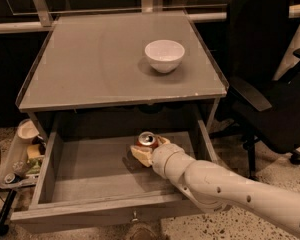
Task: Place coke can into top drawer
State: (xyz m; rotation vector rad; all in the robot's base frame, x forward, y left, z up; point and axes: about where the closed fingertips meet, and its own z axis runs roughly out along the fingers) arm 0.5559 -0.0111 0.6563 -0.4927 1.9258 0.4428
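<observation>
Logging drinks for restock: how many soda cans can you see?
1. The coke can stands inside the open top drawer, with the gripper at it. The cluttered cart on the left may hide others.
</observation>
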